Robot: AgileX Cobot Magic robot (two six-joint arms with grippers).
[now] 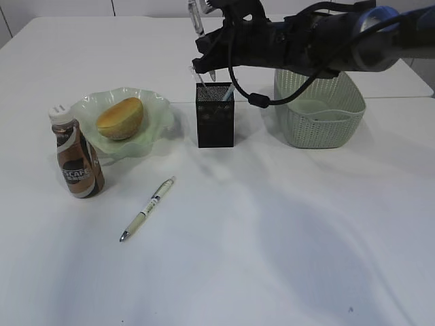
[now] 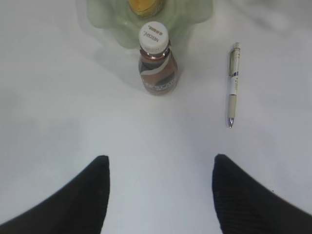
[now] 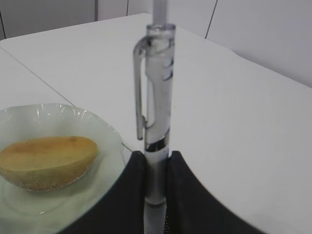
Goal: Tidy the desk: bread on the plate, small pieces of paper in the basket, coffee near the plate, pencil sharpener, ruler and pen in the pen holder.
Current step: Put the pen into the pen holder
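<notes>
My right gripper (image 1: pixel 206 66) is shut on a clear pen (image 1: pixel 196 16), held upright just above the black mesh pen holder (image 1: pixel 215 119). In the right wrist view the clear pen (image 3: pixel 157 102) stands between the shut jaws (image 3: pixel 156 161). A second, white pen (image 1: pixel 147 208) lies on the table in front of the holder. The bread (image 1: pixel 120 117) sits on the green plate (image 1: pixel 158 109), with the coffee bottle (image 1: pixel 78 159) beside it. My left gripper (image 2: pixel 161 161) is open and empty, high over the table near the bottle (image 2: pixel 157 63) and the white pen (image 2: pixel 233 85).
A pale green basket (image 1: pixel 319 112) stands right of the pen holder, partly under my right arm. Thin items stick out of the holder. The plate (image 3: pixel 105 129) and bread (image 3: pixel 46 161) lie left of my right gripper.
</notes>
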